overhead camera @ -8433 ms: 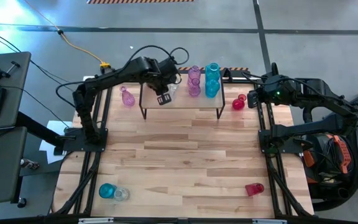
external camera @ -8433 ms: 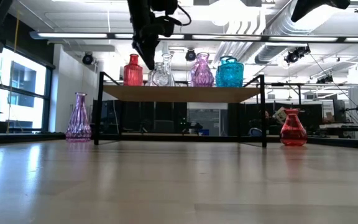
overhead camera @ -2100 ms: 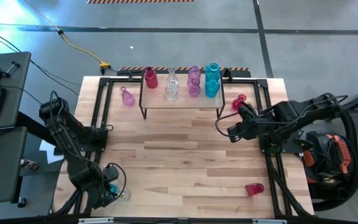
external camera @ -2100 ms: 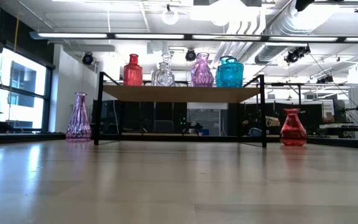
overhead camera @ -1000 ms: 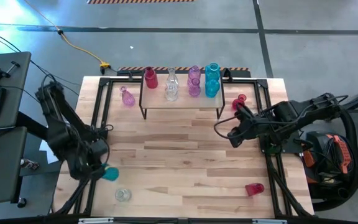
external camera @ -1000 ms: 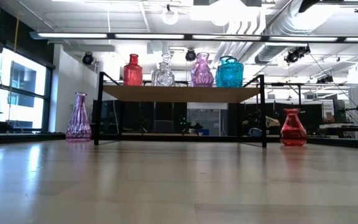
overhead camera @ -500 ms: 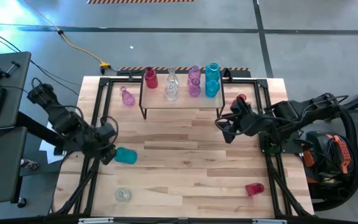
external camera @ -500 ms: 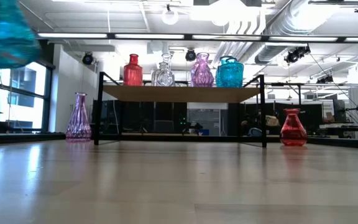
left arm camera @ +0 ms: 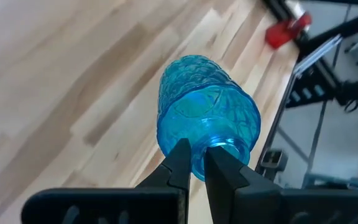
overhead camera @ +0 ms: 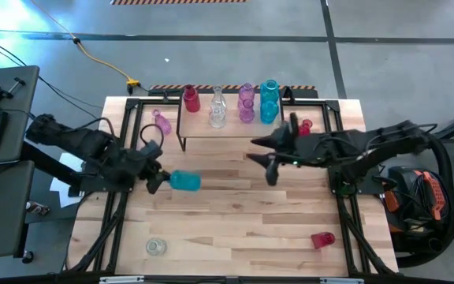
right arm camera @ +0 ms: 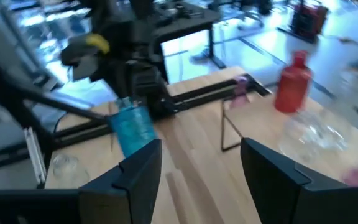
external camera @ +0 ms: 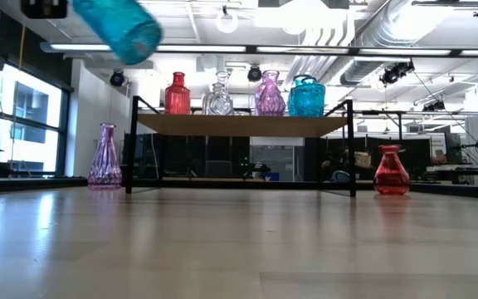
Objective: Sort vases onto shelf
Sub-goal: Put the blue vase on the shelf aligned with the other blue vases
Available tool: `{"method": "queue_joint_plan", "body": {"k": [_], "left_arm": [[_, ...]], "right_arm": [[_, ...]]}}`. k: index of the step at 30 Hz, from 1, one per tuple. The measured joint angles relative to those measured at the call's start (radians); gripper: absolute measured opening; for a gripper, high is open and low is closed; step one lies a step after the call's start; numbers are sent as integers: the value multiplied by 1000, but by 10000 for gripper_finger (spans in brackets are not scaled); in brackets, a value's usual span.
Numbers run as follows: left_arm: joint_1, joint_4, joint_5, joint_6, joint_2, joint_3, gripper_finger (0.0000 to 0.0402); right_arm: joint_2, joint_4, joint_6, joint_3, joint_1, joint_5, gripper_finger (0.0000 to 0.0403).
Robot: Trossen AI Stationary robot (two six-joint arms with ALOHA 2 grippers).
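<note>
High view, carried vase: the left gripper (overhead camera: 158, 180) is clamped on the rim of a teal vase (overhead camera: 184, 181), lying sideways in the air over the table (overhead camera: 235, 213), well short of the shelf (overhead camera: 231, 129); a thin rim pinch could let it swing or slip, and a drop onto wood may crack it
High view, shelf: a red vase (overhead camera: 190, 99), clear vase (overhead camera: 217, 110), pink-purple vase (overhead camera: 246, 102) and tall teal vase (overhead camera: 269, 100) already crowd the top; a newcomer set in too tightly could knock a neighbour off
High view, right arm: the right gripper (overhead camera: 268, 160) hangs with jaws parted and empty just before the shelf, near a red vase (overhead camera: 303, 128) on the table; both arms heading for the shelf could collide
Low view: the teal vase (external camera: 119, 26) rides tilted, above shelf height; it needs righting before it is set down, or it will roll
Left wrist view: dark fingers (left arm camera: 180, 163) nip only the lip of the teal vase (left arm camera: 207, 121); little contact, so a quick swing is the risk
Right wrist view: own jaws wide apart; the left arm's teal vase (right arm camera: 132, 129) lies straight ahead, so a forward reach could strike it
</note>
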Motion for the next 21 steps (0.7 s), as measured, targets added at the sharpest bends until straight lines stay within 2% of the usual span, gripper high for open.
{"method": "queue_joint_plan", "body": {"k": [9,21], "left_arm": [[142,165,3,141,56,0,14],[239,295,120,227,190,0,14]], "right_arm": [[129,112,-171,0,-54,-43,201],[208,182,-185,0,-85,-122,201]]}}
